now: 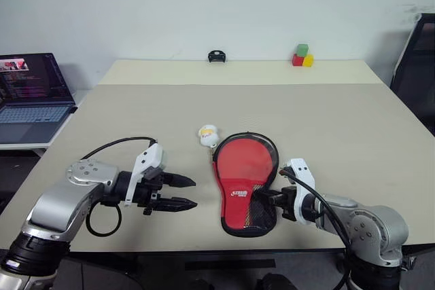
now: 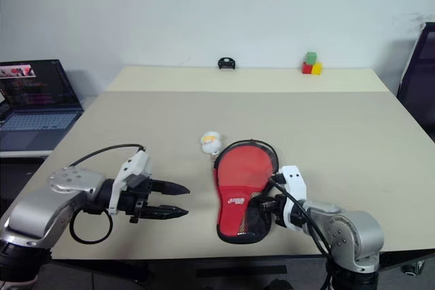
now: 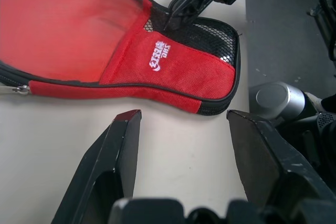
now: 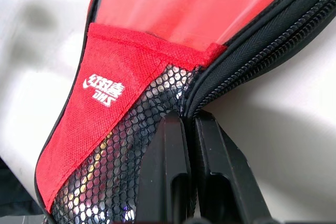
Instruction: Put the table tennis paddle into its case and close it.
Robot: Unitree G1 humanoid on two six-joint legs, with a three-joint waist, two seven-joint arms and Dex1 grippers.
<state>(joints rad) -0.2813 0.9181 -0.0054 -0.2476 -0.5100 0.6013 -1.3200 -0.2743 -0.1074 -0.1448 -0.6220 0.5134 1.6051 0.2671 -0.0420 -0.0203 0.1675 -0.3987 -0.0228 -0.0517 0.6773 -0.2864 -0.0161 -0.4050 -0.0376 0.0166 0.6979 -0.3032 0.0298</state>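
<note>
Head views: the case [image 1: 246, 183] is lying red side up near the front edge of the table [image 1: 340, 134], its round end pointing away from the robot and its mesh pocket toward the robot. A small figure charm is sitting just beside the round end. The left gripper [image 1: 185, 193] is hovering to the left of the case, apart from it, fingers spread wide and holding nothing. The right gripper [image 1: 266, 197] is sitting at the case's right edge by the mesh.

Left wrist view: the two spread fingers [image 3: 118, 156] are framing the case, with bare table between.

Right wrist view: the right fingers [image 4: 168, 171] are pressing together at the zipper rim beside the mesh pocket [image 4: 131, 156]. The paddle cannot be made out.
</note>
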